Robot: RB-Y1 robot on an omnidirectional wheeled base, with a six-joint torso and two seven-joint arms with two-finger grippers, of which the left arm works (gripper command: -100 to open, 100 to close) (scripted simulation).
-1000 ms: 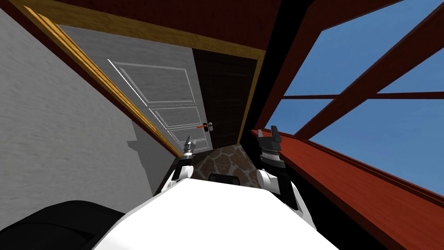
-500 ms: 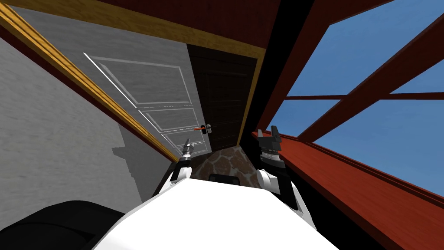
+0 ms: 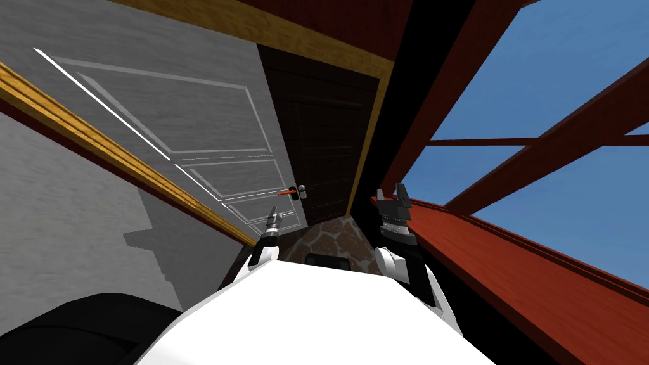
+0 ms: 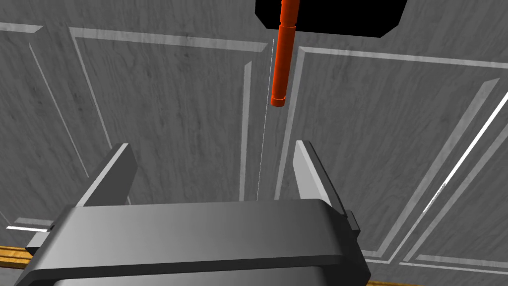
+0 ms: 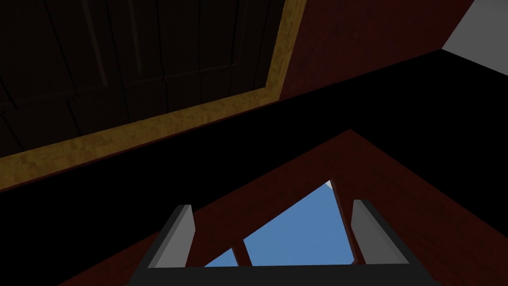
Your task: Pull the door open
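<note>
Door (image 3: pixel 209 120) of grey, wood-grained panels with raised mouldings faces the robot in its golden timber frame (image 3: pixel 127 161), and the pull could fail at its smallest part. Its orange lever handle (image 4: pixel 281 59), a slim, smooth round rod near the door's edge by the dark doorway, lies just ahead of the left end effector (image 4: pixel 211 145). That one's 2 thin blade fingers are spread with nothing between them. Closing from here would likely catch air, and a pinch on the rod's bare tip could slide off. The right end effector (image 5: pixel 273 205), likewise spread and empty, hangs by the dark red window frame (image 3: pixel 481 234).
</note>
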